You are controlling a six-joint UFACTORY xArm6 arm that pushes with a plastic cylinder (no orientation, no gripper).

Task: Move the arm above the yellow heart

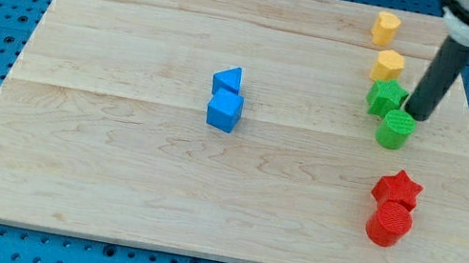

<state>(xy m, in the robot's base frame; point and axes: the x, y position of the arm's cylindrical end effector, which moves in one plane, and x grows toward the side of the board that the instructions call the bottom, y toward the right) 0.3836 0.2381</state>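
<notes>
Two yellow blocks sit near the view's top right: one [386, 28] close to the board's top edge and one [387, 66] just below it. Their shapes are hard to tell apart, and the lower one looks more like a hexagon. My tip [409, 113] rests on the board to the lower right of the lower yellow block. It is wedged between the green star [383, 97] on its left and the green cylinder [396, 129] just below it. The dark rod [440, 76] leans up toward the view's top right.
A blue triangle [228, 80] and a blue cube [225, 110] touch each other near the board's middle. A red star [397, 188] and a red cylinder [389, 224] sit together at the lower right. The wooden board [113, 159] lies on a blue pegboard.
</notes>
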